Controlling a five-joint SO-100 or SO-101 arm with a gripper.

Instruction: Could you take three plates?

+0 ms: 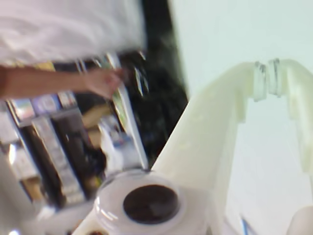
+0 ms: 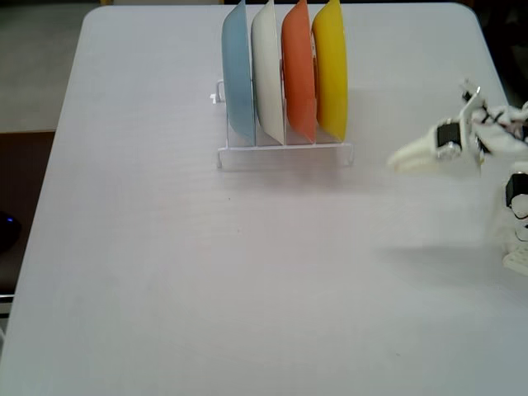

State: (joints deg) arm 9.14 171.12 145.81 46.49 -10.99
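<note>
Plates stand on edge in a white rack [image 2: 285, 153] near the table's [image 2: 165, 272] far side in the fixed view: blue [image 2: 238, 74] leftmost, then white [image 2: 267, 70], orange [image 2: 298, 70] and yellow [image 2: 332, 70] on the right. Gripper [image 2: 400, 160] hangs well right of the rack, pointing toward it, nothing visible in its grasp; its jaws are fully shut. Wrist view is blurred, showing pale gripper parts and a person's hand [image 1: 102, 81] against dark clutter.

My wrist view is blurred: my white gripper [image 1: 271, 78] points up, fingertips together, and a person's hand [image 1: 102, 81] reaches toward dark shelves [image 1: 54, 147].
</note>
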